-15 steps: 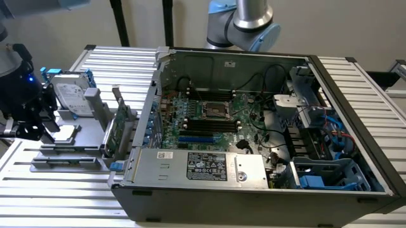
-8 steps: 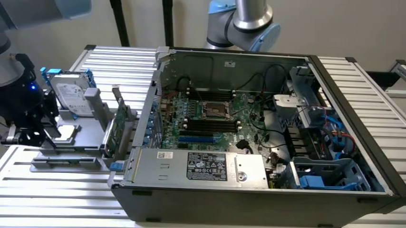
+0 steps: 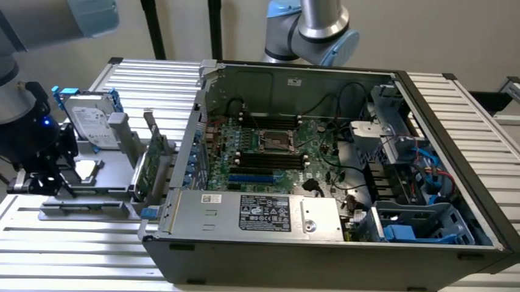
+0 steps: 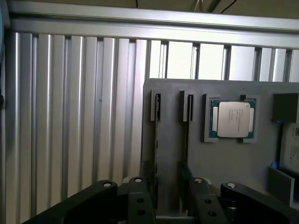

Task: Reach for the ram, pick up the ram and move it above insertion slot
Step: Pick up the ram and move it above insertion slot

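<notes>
Two thin, dark sticks stand edge-on in slots of the grey fixture [image 4: 224,172]. One is the ram [image 4: 156,140], and the other [image 4: 188,135] runs parallel to it. My gripper [image 4: 171,205] hovers over them, open, with a black finger [image 4: 140,203] on each side of the wrist view's left stick and nothing gripped. In the exterior view the gripper [image 3: 45,179] is at the far left, over the fixture's [image 3: 81,210] near end. The motherboard's black insertion slots [image 3: 268,159] lie inside the open computer case [image 3: 325,243], well off toward the exterior view's right.
A processor chip [image 4: 232,120] lies in a recess of the fixture beside the sticks. The fixture also holds a silver hard drive [image 3: 87,125] and a green expansion card [image 3: 154,161]. A second arm [image 3: 313,30] stands behind the case. A ribbed metal table [image 4: 70,116] lies underneath.
</notes>
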`<state>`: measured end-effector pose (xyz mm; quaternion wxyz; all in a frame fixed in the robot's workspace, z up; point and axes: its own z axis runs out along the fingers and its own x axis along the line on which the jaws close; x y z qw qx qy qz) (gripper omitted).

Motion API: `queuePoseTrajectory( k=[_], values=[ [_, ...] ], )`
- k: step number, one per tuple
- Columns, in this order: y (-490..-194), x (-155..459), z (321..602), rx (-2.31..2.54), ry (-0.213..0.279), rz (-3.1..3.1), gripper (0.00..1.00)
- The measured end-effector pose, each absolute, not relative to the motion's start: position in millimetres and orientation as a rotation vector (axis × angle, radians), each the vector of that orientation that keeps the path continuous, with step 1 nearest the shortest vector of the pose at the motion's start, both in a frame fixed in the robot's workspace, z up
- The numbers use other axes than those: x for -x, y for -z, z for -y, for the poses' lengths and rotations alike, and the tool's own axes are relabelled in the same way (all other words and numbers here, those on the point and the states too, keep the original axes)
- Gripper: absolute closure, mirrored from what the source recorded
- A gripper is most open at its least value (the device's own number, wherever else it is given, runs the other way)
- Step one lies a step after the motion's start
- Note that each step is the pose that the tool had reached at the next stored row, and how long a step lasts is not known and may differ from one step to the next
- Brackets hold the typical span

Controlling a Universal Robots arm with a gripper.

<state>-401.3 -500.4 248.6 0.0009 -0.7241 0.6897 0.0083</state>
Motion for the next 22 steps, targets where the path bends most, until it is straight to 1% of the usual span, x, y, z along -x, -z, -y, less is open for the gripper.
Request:
queuePoseTrajectory(
  k=[8, 22],
  values=[
    [-234, 401, 500, 2.28, -0.016, -2.15, 0.64],
    [-211, 401, 501, 2.294, -0.015, -2.135, 0.64]
  ],
)
